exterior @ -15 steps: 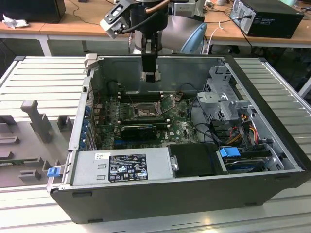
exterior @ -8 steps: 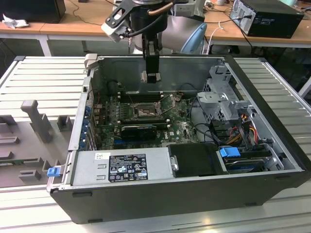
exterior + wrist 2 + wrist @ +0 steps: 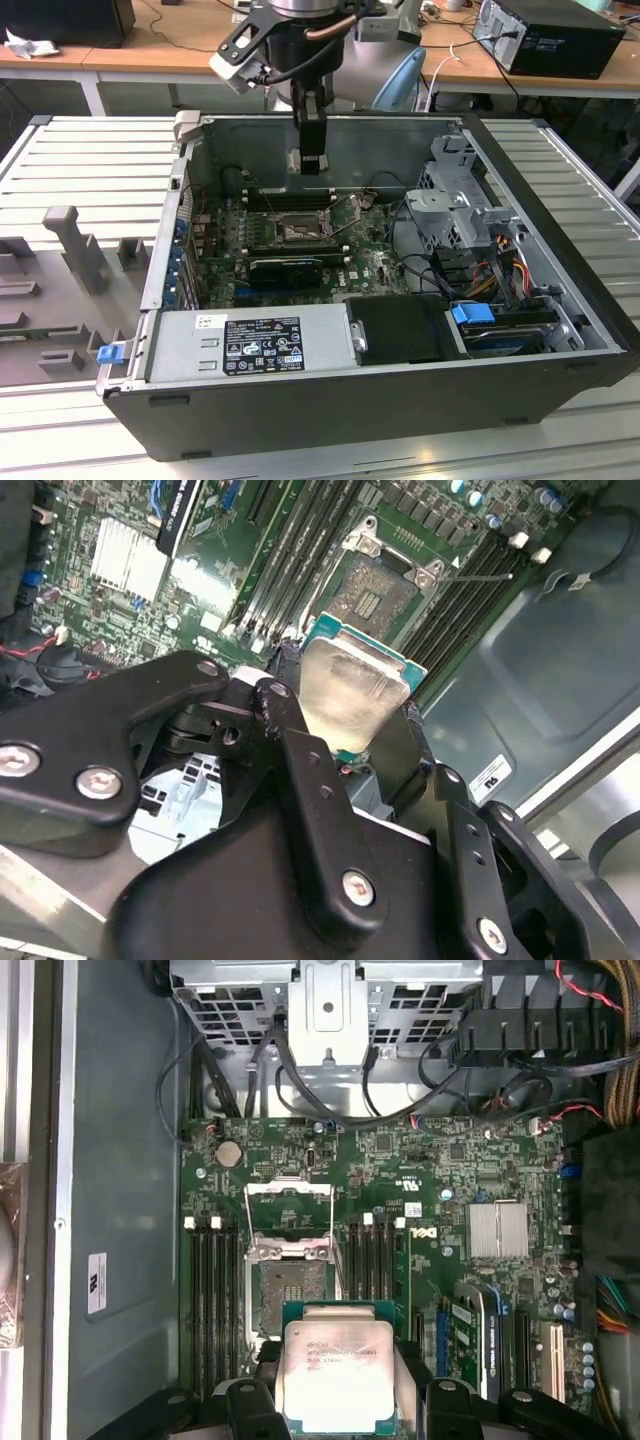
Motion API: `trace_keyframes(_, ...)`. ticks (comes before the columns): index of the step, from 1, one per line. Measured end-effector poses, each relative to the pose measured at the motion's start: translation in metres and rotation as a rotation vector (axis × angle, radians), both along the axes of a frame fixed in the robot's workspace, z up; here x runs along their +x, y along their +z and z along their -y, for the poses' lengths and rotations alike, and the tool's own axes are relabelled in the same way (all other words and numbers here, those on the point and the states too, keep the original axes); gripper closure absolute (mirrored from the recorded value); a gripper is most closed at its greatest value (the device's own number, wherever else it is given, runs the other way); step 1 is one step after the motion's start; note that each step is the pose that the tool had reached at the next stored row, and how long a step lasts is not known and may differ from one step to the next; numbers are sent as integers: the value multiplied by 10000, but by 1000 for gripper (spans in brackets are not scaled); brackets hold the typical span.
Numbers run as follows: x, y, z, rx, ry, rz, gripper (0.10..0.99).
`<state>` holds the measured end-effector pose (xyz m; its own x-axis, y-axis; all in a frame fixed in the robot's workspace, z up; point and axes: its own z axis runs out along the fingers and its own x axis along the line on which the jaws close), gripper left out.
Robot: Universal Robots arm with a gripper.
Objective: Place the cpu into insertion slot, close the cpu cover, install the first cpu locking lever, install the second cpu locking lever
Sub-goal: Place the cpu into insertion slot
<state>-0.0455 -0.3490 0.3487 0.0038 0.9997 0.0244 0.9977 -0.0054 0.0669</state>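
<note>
- Clamping the cpu by two opposite edges, the gripper has a black finger pressed against each side of the chip in both wrist views, with the dull silver top facing the first wrist camera.
- In the second wrist view the cpu sits tilted between the fingers, its green border showing along the far edge.
- In the exterior view the gripper hangs in the upper middle of the frame, inside the open computer case and clear above the motherboard.
- The insertion slot lies bare, its grey pin field exposed, and the cpu is held above the board just beside it, not touching it.
- In the exterior view the insertion slot is near the frame's centre, below the gripper.
- The cpu cover is swung open, its silver frame lying off the socket at the side away from the gripper.
- Long black memory slots flank the socket on both sides.
- A finned silver heatsink sits apart from the socket on the same board.
- The grey power supply fills the case's lower left in the exterior view.
</note>
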Motion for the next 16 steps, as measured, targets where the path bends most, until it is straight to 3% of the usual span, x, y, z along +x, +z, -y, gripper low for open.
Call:
trace_keyframes(3,-1,-44,0,4,823,0,561)
trace_keyframes(5,-1,-76,0,5,839,-1,561)
trace_keyframes(11,-1,-167,0,5,62,-1,561)
trace_keyframes(16,-1,-206,0,4,-21,-1,561)
